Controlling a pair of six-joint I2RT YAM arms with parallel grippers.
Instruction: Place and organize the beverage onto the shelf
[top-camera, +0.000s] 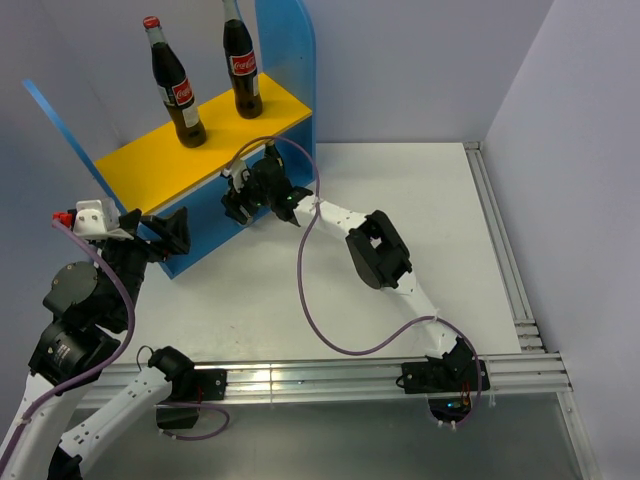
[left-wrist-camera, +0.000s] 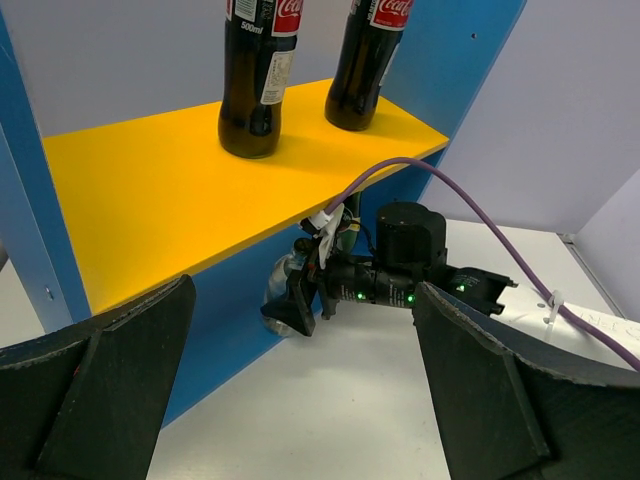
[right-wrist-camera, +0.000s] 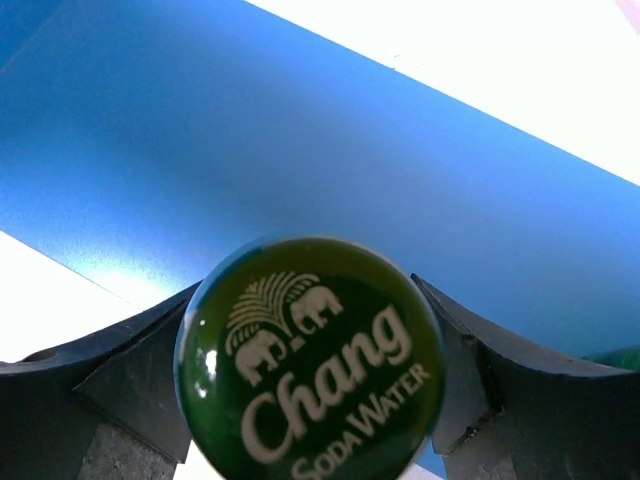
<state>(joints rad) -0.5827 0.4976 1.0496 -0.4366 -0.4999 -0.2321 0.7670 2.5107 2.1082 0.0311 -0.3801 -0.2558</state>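
Two tall dark cola bottles (top-camera: 175, 85) (top-camera: 240, 65) with red caps stand upright on the yellow top board of the blue shelf (top-camera: 170, 165). In the left wrist view they (left-wrist-camera: 255, 80) (left-wrist-camera: 365, 60) rise from that board (left-wrist-camera: 150, 190). My right gripper (top-camera: 238, 200) reaches under the board, its fingers on either side of a small clear bottle (left-wrist-camera: 278, 290) standing on the blue bottom board. The right wrist view is filled by the bottle's green "Chang" cap (right-wrist-camera: 310, 360), with a finger (right-wrist-camera: 130, 370) on each side; contact is hidden. My left gripper (left-wrist-camera: 300, 400) hangs open and empty in front of the shelf.
The shelf's rounded blue side panels (top-camera: 290, 50) (top-camera: 60, 130) rise on both sides of the board. A purple cable (top-camera: 305, 290) loops along the right arm over the white table (top-camera: 420, 200). A metal rail (top-camera: 500, 250) runs along the table's right edge.
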